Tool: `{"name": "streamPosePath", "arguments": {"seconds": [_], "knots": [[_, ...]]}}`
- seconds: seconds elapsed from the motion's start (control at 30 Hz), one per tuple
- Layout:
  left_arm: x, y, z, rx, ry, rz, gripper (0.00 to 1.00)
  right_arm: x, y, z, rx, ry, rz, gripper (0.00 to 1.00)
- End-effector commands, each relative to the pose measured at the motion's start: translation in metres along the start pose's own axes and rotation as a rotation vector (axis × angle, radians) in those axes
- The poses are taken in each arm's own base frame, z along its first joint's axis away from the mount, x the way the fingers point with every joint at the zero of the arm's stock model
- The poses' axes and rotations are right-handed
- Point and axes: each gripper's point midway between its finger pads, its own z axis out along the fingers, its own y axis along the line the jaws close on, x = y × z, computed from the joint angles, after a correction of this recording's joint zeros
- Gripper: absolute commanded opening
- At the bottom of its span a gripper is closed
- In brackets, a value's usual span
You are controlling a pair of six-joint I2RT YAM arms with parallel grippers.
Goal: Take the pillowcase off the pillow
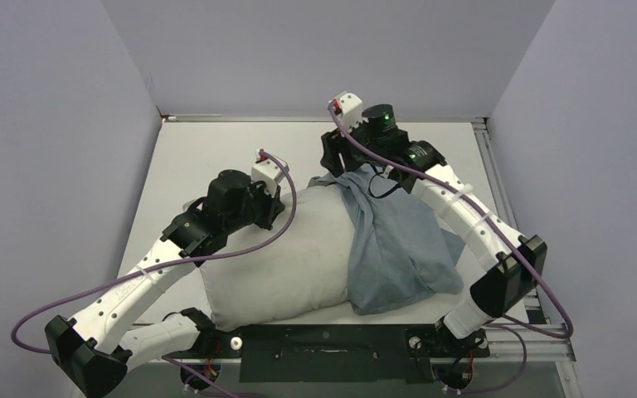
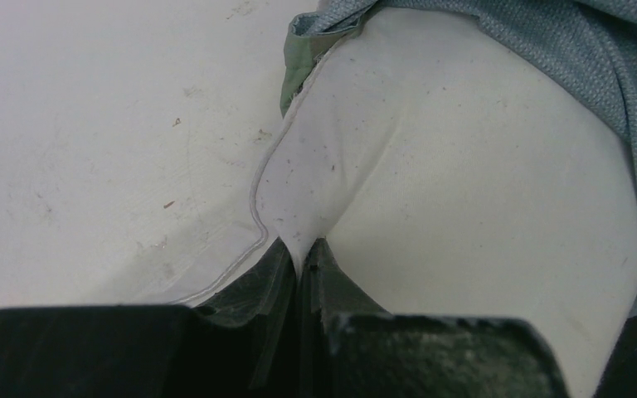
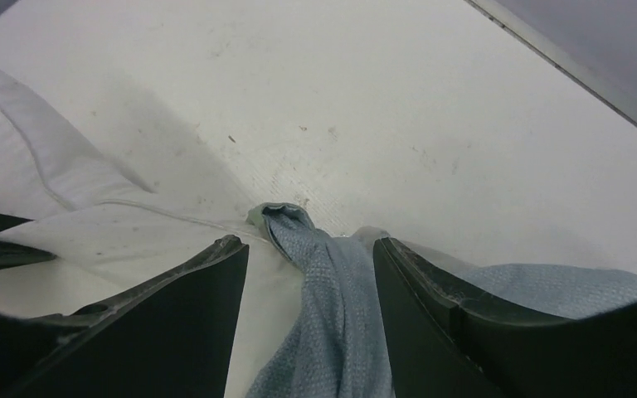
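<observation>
Left gripper (image 2: pixel 303 257) pinches pillow (image 2: pixel 481 191); right gripper (image 3: pixel 307 246) straddles pillowcase (image 3: pixel 332 315).

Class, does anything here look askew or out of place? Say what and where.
The pillowcase is askew: bunched over only the right end of the pillow, the rest bare. The left gripper pinches a pillow edge; a twisted fold sits between the fingers of the open right gripper.

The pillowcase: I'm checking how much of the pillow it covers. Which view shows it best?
Top external: the whole pillowcase lies bunched over the pillow's right end. Left wrist catches only its edge; right wrist only a twisted strip between the open right hand's fingers.
</observation>
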Motion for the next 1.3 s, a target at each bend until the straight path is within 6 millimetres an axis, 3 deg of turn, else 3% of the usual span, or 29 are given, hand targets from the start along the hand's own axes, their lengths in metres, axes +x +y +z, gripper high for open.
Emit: {"name": "streamPosePath", "arguments": {"seconds": [0.0, 0.2, 0.4, 0.53, 0.7, 0.87, 0.97, 1.13, 1.27], "knots": [[-0.034, -0.001, -0.012, -0.005, -0.129, 0.022, 0.0, 0.022, -0.006, 0.024, 0.027, 0.132, -0.076, 0.58], [-0.033, 0.001, -0.012, -0.015, -0.125, 0.028, 0.0, 0.038, -0.011, 0.041, 0.05, 0.227, -0.123, 0.52], [-0.032, 0.003, -0.011, -0.024, -0.118, 0.031, 0.0, 0.047, -0.017, 0.045, 0.061, 0.29, -0.157, 0.27], [-0.033, 0.008, -0.014, -0.053, -0.121, 0.034, 0.0, 0.04, -0.036, 0.04, 0.126, 0.275, -0.141, 0.06], [-0.034, 0.022, -0.025, -0.135, -0.136, 0.023, 0.0, 0.007, -0.085, 0.01, 0.229, 0.129, -0.004, 0.05], [-0.03, 0.047, -0.035, -0.273, -0.13, 0.013, 0.0, -0.027, -0.149, -0.042, 0.346, -0.108, 0.215, 0.05], [-0.032, 0.06, -0.041, -0.333, -0.14, -0.002, 0.0, -0.033, -0.182, -0.072, 0.379, -0.243, 0.337, 0.05], [-0.029, 0.081, -0.048, -0.414, -0.145, -0.048, 0.0, -0.027, -0.203, -0.096, 0.35, -0.38, 0.461, 0.05], [-0.023, 0.084, -0.048, -0.391, -0.15, -0.071, 0.0, -0.025, -0.192, -0.089, 0.257, -0.377, 0.464, 0.05]]}}
